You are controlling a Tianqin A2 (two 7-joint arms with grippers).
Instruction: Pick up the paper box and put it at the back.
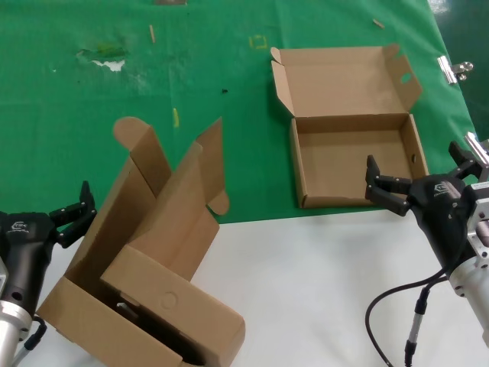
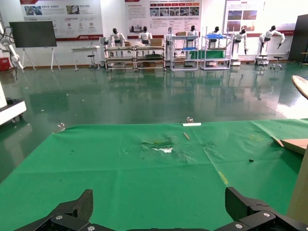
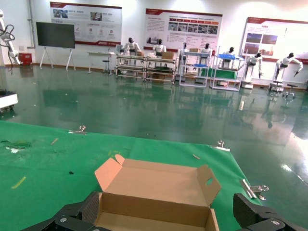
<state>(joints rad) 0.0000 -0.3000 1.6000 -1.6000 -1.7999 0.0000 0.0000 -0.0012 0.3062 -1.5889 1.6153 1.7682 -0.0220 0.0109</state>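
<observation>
now, by label:
box: shallow brown corrugated-cardboard paper box [image 1: 353, 157], lid hinged open, sits on green cloth [image 1: 191, 84] at the back part of the table [image 1: 321, 290], near edge by the white top.
right hand: black right hand [image 1: 380, 187] fingers spread, empty, held well above box's near wall.
left hand: black left hand [image 1: 74, 212] open too, idle beside the nested tall-flap cardboard boxes [image 1: 145, 275].
how to: prob. close on near wall w/ one finger inside, one outside; grip mid-wall so thin card doesn't buckle; lift level, lid may flop.
hidden: can't tell how high fingertips are above the wall; wrist views cut off both hands behind the fingers; nested boxes run off frame.
</observation>
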